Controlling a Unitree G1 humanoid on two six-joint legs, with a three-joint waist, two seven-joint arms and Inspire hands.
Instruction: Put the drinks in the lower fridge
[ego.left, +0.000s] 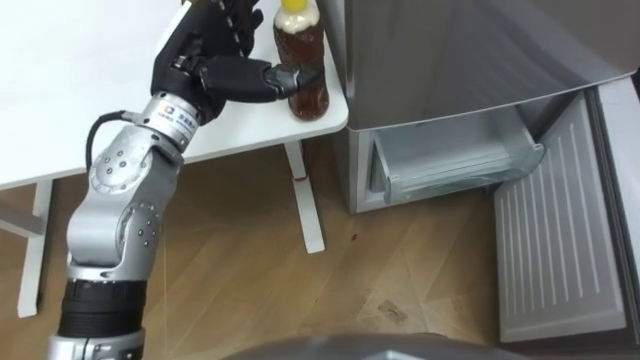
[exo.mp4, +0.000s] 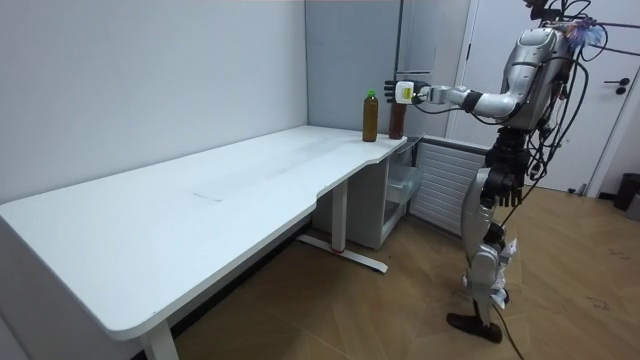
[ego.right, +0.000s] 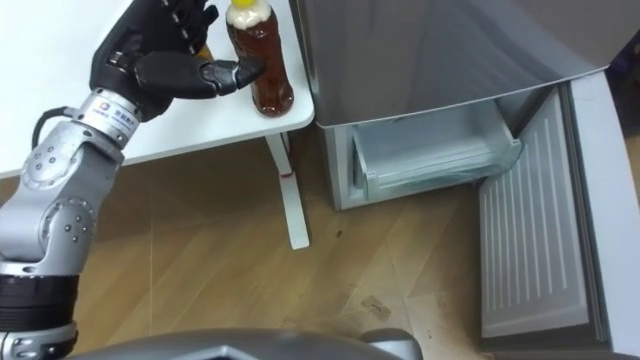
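Tea bottle, yellow cap, stands upright at the white table's corner, directly right of the left hand. Hand is open: thumb stretched across, tip in front of the bottle; fingers straight and spread, left of the bottle, not wrapped round it. In the room view a second bottle, green cap, stands just beyond the hand. Below and right of the hand: lower fridge drawer, its door swung open.

Bottle top, robot hand fingertips cut by upper edge.
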